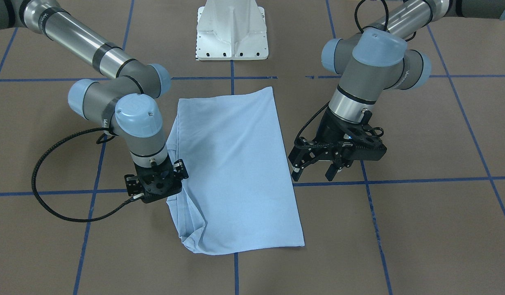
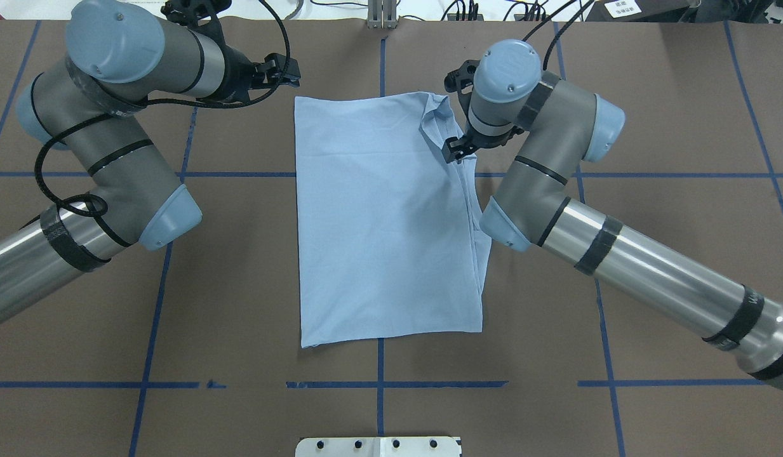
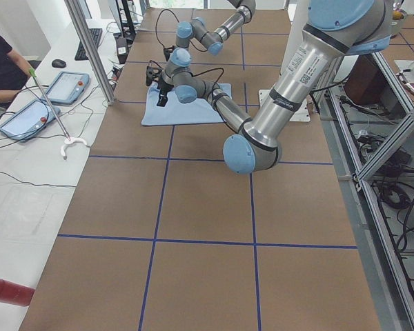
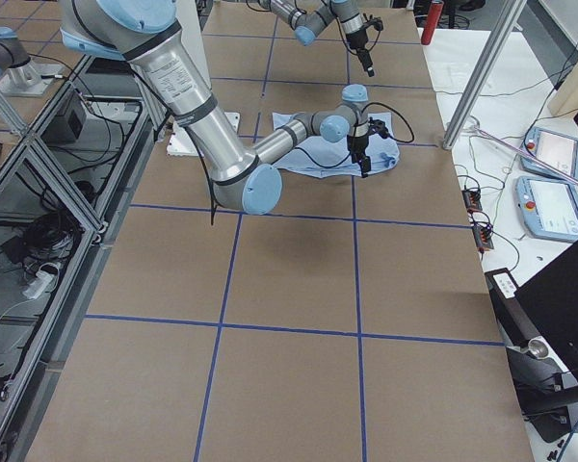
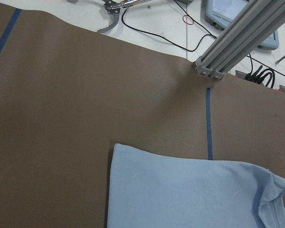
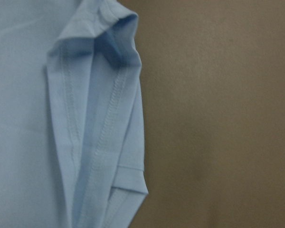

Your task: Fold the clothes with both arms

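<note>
The light blue T-shirt lies flat on the brown table, folded lengthwise into a tall rectangle. Its print and collar are hidden. My left gripper is open and empty, well above the table beside the shirt's long edge, near its far corner. My right gripper points straight down at the opposite long edge, where folded layers bunch. It is open and holds no cloth. The right wrist view shows stitched hems of the shirt close up. The left wrist view shows the shirt's far corner.
The white pedestal base stands at the robot's side of the table. Blue tape lines grid the brown surface. An aluminium post, cables and tablets sit past the far edge, where an operator sits.
</note>
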Robot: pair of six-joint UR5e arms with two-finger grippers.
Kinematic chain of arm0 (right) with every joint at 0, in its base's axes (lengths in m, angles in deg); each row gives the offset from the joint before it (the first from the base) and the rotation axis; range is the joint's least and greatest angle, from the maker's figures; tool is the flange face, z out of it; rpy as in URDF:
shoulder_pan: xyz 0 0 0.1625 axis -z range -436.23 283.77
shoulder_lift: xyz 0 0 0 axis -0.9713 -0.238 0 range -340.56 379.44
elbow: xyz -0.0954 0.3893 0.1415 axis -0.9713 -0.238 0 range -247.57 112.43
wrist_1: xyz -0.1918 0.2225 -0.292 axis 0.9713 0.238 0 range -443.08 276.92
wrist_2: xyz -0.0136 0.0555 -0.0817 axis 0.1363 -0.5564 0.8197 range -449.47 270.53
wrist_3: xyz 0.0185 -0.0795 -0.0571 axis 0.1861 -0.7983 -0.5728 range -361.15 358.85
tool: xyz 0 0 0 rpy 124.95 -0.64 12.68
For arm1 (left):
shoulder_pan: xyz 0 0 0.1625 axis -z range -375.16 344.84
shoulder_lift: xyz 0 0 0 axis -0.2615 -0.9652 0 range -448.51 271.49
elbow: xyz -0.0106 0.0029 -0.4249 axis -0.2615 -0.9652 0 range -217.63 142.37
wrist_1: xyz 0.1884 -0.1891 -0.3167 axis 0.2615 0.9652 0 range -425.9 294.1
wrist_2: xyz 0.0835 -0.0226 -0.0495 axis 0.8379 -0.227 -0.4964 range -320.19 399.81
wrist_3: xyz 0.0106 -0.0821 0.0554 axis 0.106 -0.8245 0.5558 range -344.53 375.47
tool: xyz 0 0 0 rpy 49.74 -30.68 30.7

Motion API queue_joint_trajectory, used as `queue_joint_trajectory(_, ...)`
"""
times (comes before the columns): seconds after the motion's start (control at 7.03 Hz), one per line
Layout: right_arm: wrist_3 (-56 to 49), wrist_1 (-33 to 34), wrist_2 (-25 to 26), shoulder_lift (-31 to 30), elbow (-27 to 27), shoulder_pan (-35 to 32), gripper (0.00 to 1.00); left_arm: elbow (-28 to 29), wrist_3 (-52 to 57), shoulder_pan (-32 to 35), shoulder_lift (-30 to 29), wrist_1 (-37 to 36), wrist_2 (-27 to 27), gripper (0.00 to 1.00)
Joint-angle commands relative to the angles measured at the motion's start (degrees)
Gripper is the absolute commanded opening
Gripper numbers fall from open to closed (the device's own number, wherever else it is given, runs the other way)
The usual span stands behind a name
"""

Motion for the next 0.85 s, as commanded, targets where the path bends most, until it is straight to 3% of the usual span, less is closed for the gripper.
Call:
queue_joint_trajectory(0.0,0.04,-0.08,-0.82,4.38,-4.46,0.01,1.00,-1.66,0.20,0.03,0.09,0.01,0.18,1.00)
queue_joint_trajectory(0.43,-0.32,-3.48,-0.73,7.53,-11.91,0.01,1.00,-3.25,0.12,0.03,0.09,-0.08,0.18,1.00)
queue_joint_trajectory(0.71,-0.40,-3.68,-0.73,7.72,-13.26,0.01,1.00,-3.16,0.12,0.03,0.09,-0.08,0.09,1.00)
